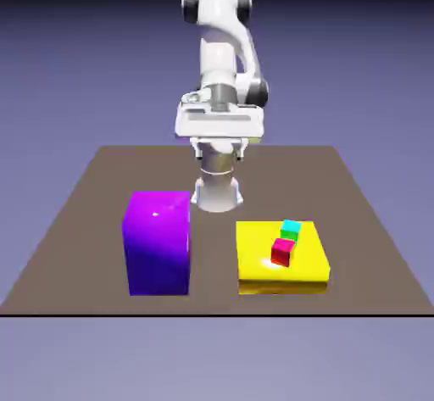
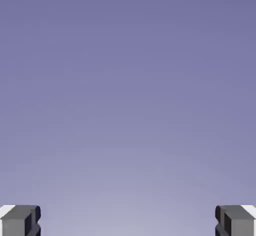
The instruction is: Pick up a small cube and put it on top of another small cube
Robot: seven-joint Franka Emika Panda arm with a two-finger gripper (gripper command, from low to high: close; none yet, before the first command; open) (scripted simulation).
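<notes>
The arm (image 1: 222, 60) is shown raised above the far edge of the brown bench (image 1: 76, 221), folded back on itself, with the hand (image 1: 219, 147) held high and well apart from every object. In the hand view only the plain blue-violet backdrop is seen; the two grey fingertips (image 2: 20, 221) stand at the opposite bottom corners, so the hand (image 2: 128, 222) is spread wide and nothing is held between them.

A large purple block (image 1: 158, 242) stands upright on the bench toward the exterior view's left. A flat yellow slab (image 1: 254, 259) lies just beside it, toward the exterior view's right, a narrow strip of bench being left between the two. Two small cubes rest on the slab near its right half: a cyan cube (image 1: 291, 226) farthest back and the pink cube (image 1: 281, 252) nearest the camera. The two are seen touching or overlapping; whether a gap separates them cannot be told. The pink cube sits on the slab, unstacked.
</notes>
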